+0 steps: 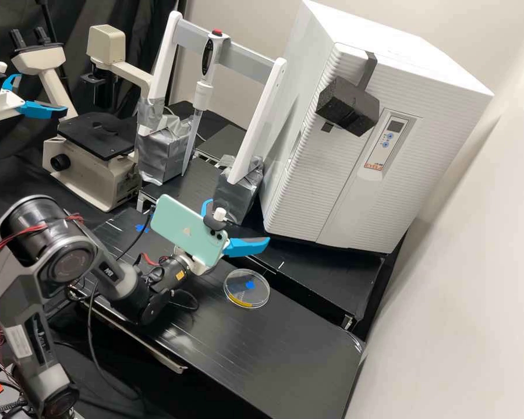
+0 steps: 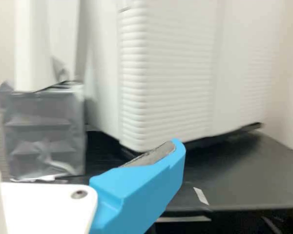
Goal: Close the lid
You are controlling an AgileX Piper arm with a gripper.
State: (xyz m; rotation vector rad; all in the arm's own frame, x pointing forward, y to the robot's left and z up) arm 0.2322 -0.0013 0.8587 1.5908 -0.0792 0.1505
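You look to be still partway through this task, though I'd call it likely rather than sure. The clear round dish (image 1: 247, 289) lies flat on the tabletop (image 1: 285, 355), with a strip of yellow (image 1: 240, 302) along its near edge. Its rim shows as doubled outlines that nearly coincide, so my reading is that the lid (image 1: 254, 277) is over the base. Whether it sits fully down, or rides up slightly on one side, you can't tell from here.

Your pincer (image 1: 239, 222) is spread, its blue fingers (image 1: 247, 247) well apart and gripping nothing that you can see. It is raised above the tabletop, near the dish but clear of it, and pointed toward the white cabinet (image 1: 361, 145) — in the wrist view one finger stands out against the cabinet's lower corner.

So if the lid is seated, you still have work to do: bring your open pincer down by the dish and close it. If it is cocked, you'd want a light press straight down, evenly over the middle — a sideways push could slide the whole dish or knock the lid askew.
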